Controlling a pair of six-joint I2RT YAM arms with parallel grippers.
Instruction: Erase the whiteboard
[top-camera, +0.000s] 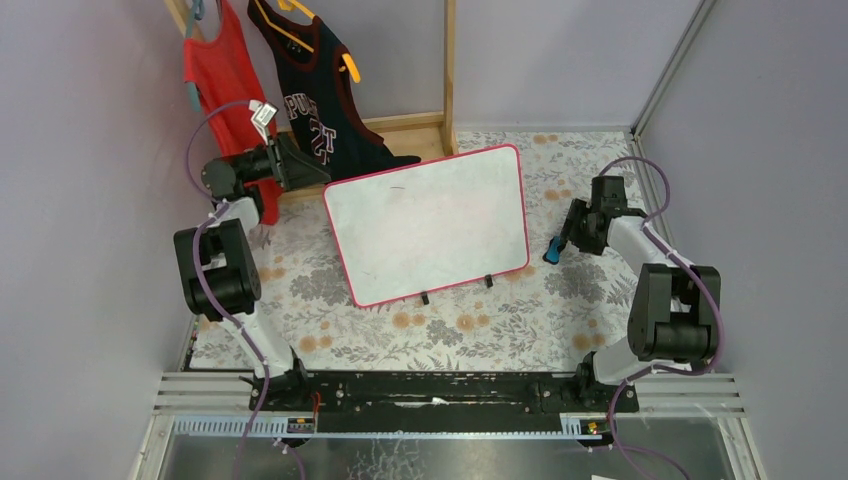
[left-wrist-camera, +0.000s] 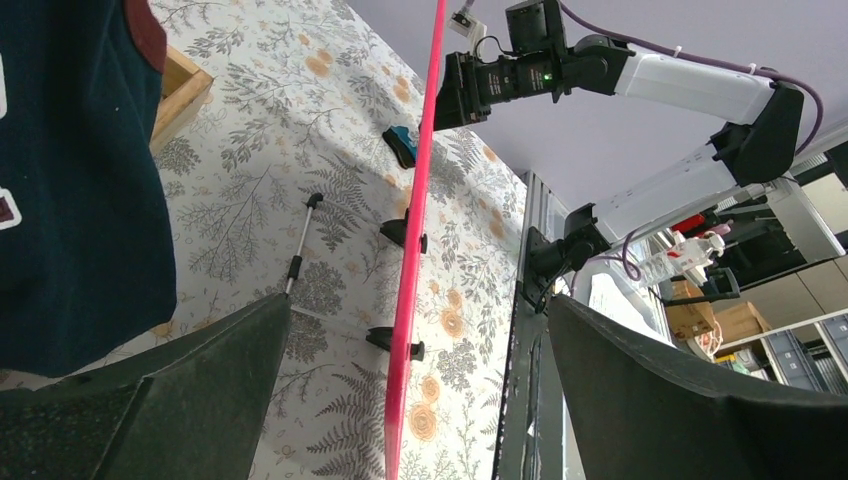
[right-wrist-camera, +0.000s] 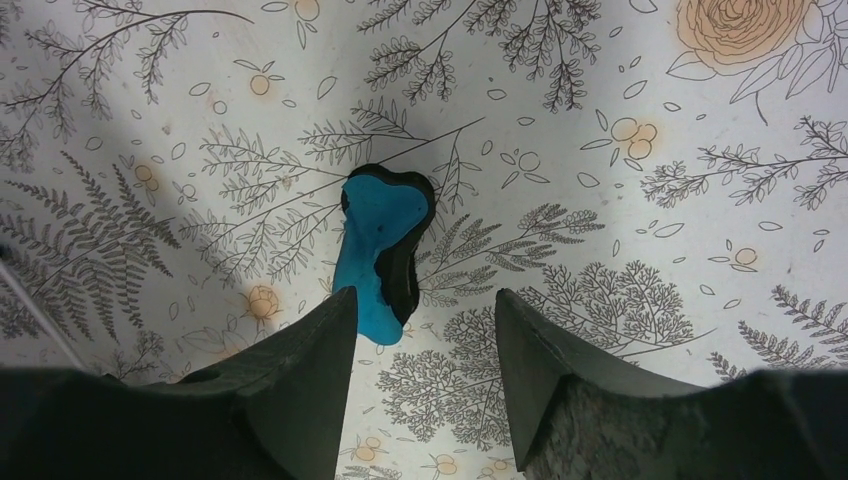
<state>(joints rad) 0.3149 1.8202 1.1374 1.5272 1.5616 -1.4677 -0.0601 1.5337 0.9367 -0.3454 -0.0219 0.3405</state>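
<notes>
The whiteboard stands tilted in the middle of the table on small black feet, pink-framed. Its face is nearly all white, with one faint dark mark near the top left. My left gripper hovers at the board's upper left corner. In the left wrist view the pink edge runs between the wide-open fingers without touching them. A blue eraser with black felt lies on the cloth to the right of the board. My right gripper is open just over its near end, holding nothing.
A red shirt and a navy jersey hang on a wooden rack behind the board's left side. The jersey hangs close beside my left gripper. The board's thin metal prop rests on the floral cloth. Walls close in on both sides.
</notes>
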